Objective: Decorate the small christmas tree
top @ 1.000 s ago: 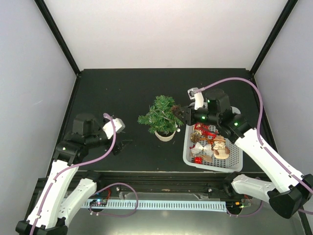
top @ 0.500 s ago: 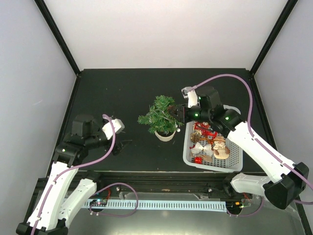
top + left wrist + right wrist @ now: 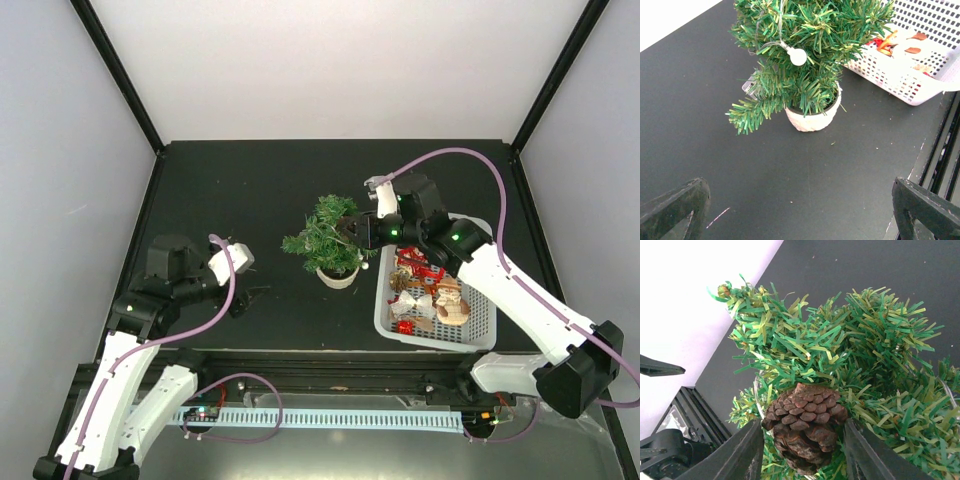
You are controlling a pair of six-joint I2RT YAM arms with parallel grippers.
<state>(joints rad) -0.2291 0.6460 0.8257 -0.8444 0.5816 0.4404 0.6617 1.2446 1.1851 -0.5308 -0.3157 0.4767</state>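
The small christmas tree [image 3: 330, 235], bushy green in a cream pot [image 3: 337, 277], stands mid-table; it also shows in the left wrist view [image 3: 810, 30] with a white bulb [image 3: 798, 56] on a wire. My right gripper [image 3: 352, 232] reaches in from the right and is shut on a brown pine cone [image 3: 805, 420], pressed among the tree's branches [image 3: 865, 340]; its fingers flank the cone on both sides [image 3: 802, 432]. My left gripper [image 3: 255, 293] is open and empty, well above the table to the left of the tree [image 3: 800, 210].
A white lattice basket [image 3: 430, 340] holding several red, gold and cream ornaments [image 3: 430, 295] sits right of the tree, close to its pot; it shows at the upper right in the left wrist view [image 3: 910, 75]. A black rail runs along the table's near edge.
My right gripper has moved slightly left and down at the tree's right side. The left arm has barely moved.
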